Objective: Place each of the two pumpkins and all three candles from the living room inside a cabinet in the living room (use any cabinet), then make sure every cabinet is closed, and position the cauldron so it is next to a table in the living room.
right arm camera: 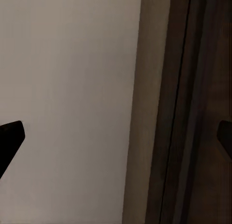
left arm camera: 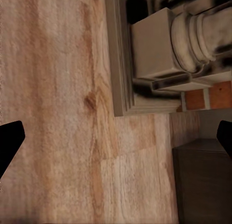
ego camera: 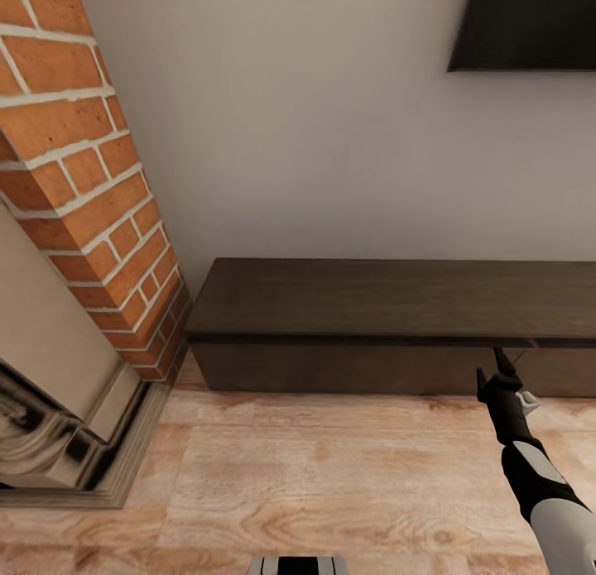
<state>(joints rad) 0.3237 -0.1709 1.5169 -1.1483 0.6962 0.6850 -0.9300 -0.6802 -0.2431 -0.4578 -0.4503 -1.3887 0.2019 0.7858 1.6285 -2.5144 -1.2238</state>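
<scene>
From the head camera, the long, low dark-brown wooden cabinet (ego camera: 397,323) runs along the pale grey wall (ego camera: 314,136), its flat handleless fronts flush, so it reads as closed. The right arm reaches forward so that the right end effector (ego camera: 490,368) sits just under the overhanging top edge, close against a drawer front. That placement suits hooking a handleless front from its upper lip, though whether the fingers touch the wood cannot be told here. To the left stand the red brick chimney column (ego camera: 91,170) and the carved stone fireplace surround (ego camera: 58,426), both on the light wood plank floor (ego camera: 314,476). A dark flat panel (ego camera: 530,21) hangs on the wall above.

The left wrist camera looks down at the plank floor, with the moulded base of the surround (left arm camera: 159,54) and one corner of the cabinet (left arm camera: 203,180) beyond. The left end effector (left arm camera: 116,141) is released, its dark fingertips (left arm camera: 9,141) spread wide with nothing between them, hanging idle over bare floor.

The right wrist camera faces the wall and the cabinet's dark top edge (right arm camera: 188,108). The right end effector (right arm camera: 116,137) is likewise released and empty, fingertips (right arm camera: 9,139) far apart, the cabinet edge lying between them, which probably sets up a pull on the drawer.
</scene>
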